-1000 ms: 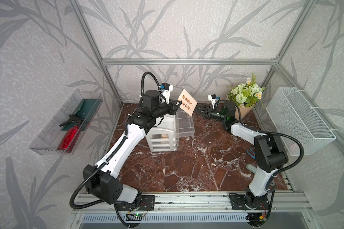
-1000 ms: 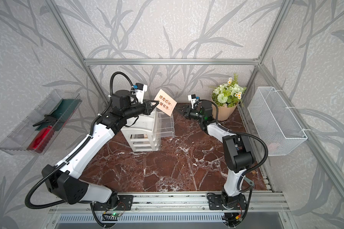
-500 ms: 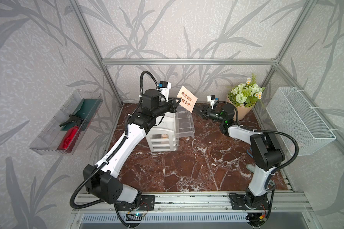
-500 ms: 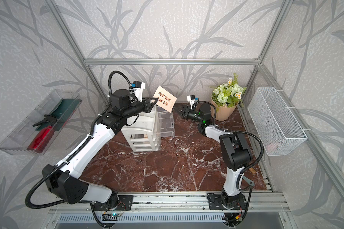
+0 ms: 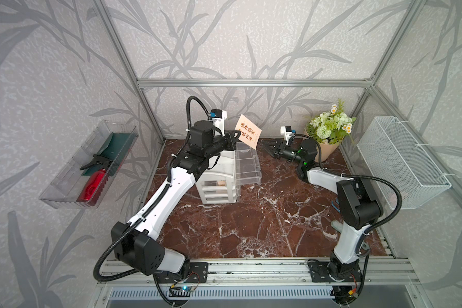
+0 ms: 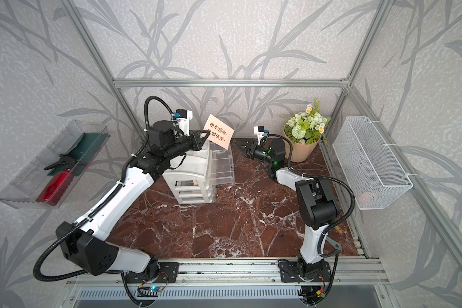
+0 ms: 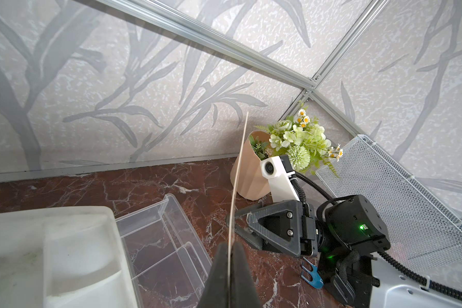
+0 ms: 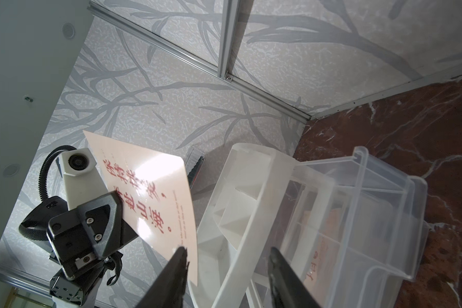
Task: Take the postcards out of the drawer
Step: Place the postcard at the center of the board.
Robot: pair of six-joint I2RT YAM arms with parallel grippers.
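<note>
On the marble tabletop in front of you stands the white drawer unit, with its top clear drawer pulled out toward the right arm. Something peach with red print shows through the drawer's wall in the right wrist view, but it is too blurred to name.

Above the unit, your left pincer is clamped shut on one corner of a postcard. It holds the cream postcard in the air over the open drawer, tilted, with the printed side toward the right arm.

Your right pincer faces it with jaws partly spread, holding nothing. One finger sits right at the card's free corner, though you cannot tell whether it touches.

Behind stands the flower pot.
</note>
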